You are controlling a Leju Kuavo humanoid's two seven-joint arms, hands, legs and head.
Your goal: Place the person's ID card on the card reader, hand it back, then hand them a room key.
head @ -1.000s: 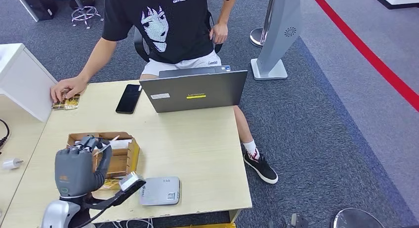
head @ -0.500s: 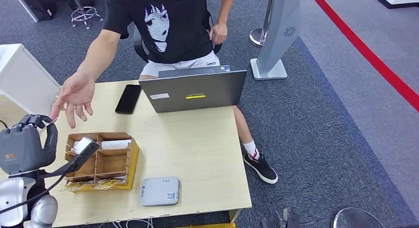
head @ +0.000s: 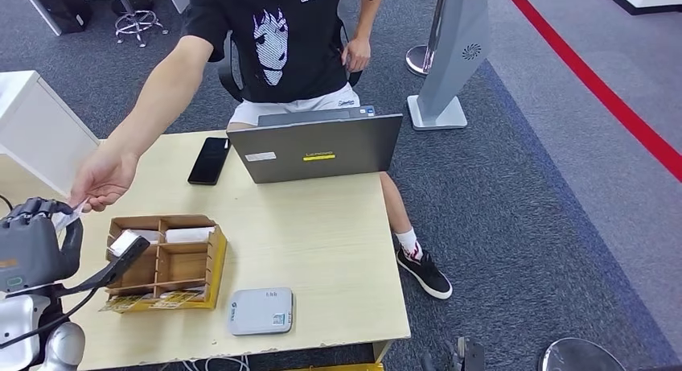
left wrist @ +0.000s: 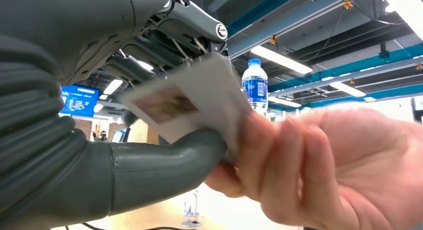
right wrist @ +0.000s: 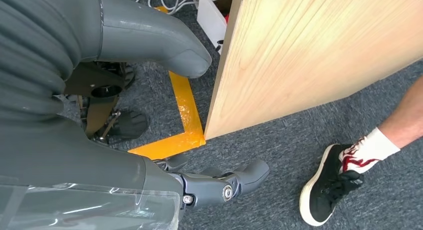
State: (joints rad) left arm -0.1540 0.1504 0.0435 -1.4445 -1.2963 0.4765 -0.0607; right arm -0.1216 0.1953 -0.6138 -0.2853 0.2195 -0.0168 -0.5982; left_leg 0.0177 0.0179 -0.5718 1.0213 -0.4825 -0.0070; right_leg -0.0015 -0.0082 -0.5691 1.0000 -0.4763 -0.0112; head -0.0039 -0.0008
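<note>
My left hand is raised at the table's left edge and pinches the ID card between thumb and fingers. In the left wrist view the white card bears a small picture, and my thumb presses on it. The person's hand reaches across the table, and its fingers grip the card's other end. The grey card reader lies near the front edge. White key cards sit in the wooden box. My right hand hangs beside the table, open and holding nothing.
A grey laptop stands open at the far side with a black phone to its left. The person sits behind the table. A white counter stands at the left. The person's shoe is on the carpet near my right hand.
My left hand swung from above the box out to the left with the card. The person's hand lifted off the table's far left corner and took hold of the card.
</note>
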